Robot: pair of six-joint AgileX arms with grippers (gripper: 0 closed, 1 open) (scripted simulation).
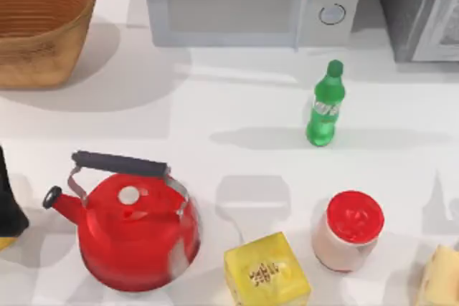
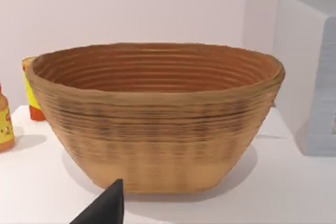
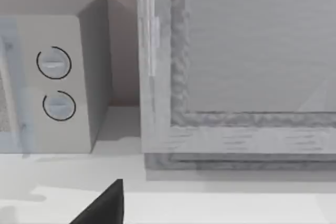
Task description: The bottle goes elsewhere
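Left to right on the bench (image 1: pixel 215 116): basket (image 1: pixel 39 23) far left, red kettle (image 1: pixel 133 231) near, microwave (image 1: pixel 247 1) at the far edge, then the bottle (image 1: pixel 326 105) standing upright right of centre, jar (image 1: pixel 350 231) nearer. Can't tell either claw's state.

matte black pointed end effector fingertip (image 2: pixel 105 208), same black wedge-shaped tip on right arm (image 3: pixel 105 205)

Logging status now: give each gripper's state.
Left gripper: cannot be told.
Right gripper: cannot be told.
The bottle stands free.
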